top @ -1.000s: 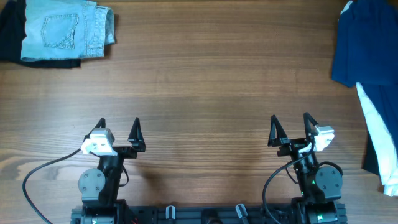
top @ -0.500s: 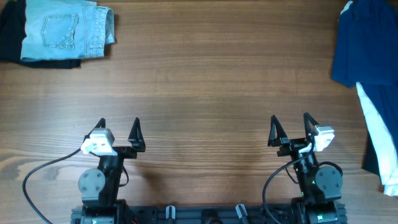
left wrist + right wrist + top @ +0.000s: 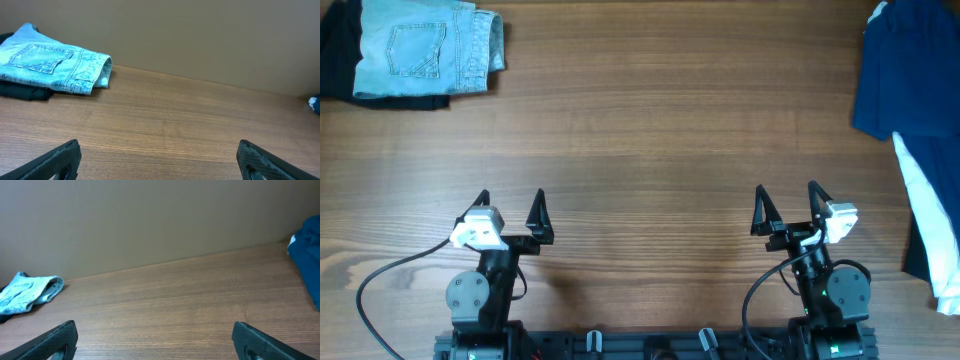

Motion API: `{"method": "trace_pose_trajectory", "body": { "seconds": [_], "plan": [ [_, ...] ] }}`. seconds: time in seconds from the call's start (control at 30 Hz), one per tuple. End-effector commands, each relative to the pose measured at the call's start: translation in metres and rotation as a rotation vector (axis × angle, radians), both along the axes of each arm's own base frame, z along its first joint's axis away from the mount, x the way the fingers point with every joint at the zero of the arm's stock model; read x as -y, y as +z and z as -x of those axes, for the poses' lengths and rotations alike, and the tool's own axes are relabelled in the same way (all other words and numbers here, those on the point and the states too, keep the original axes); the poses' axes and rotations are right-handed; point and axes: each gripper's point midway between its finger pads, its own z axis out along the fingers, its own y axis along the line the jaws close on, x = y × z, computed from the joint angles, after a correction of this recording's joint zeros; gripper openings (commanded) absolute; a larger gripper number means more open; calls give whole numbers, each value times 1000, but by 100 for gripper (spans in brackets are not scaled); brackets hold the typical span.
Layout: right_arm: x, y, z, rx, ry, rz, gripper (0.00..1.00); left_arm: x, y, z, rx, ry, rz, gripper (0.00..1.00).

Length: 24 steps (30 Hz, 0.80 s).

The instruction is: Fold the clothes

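The clothes [image 3: 910, 70], a deep-blue top, lie bunched at the table's far right edge in the overhead view, partly cut off by the frame; the top's edge [image 3: 307, 255] also shows at the right of the right wrist view. My left gripper [image 3: 510, 203] rests near the front edge on the left, open, with only bare wood between its fingers [image 3: 62, 157]. My right gripper [image 3: 786, 200] sits near the front edge on the right, open and empty, well short of the top. Its fingers [image 3: 250, 337] frame bare table.
A pale blue denim piece [image 3: 425, 45] lies folded at the far left corner on a dark garment [image 3: 335, 50]. A white garment [image 3: 930, 225] runs along the right edge below the top. A brown wall [image 3: 200, 35] rises behind the wooden table [image 3: 650, 140].
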Motion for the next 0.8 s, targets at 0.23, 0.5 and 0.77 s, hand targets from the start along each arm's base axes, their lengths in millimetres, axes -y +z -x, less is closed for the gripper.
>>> {"method": "trace_pose_trajectory", "body": {
  "seconds": [0.23,0.5,0.77],
  "plan": [
    [0,-1,0,1,2,16,100,0,-2,0,-2,3,5,100],
    [0,-1,0,1,2,16,100,0,-2,0,-2,3,5,100],
    [-2,13,0,-34,16,-527,100,0,-2,0,-2,3,5,100]
  ]
}}
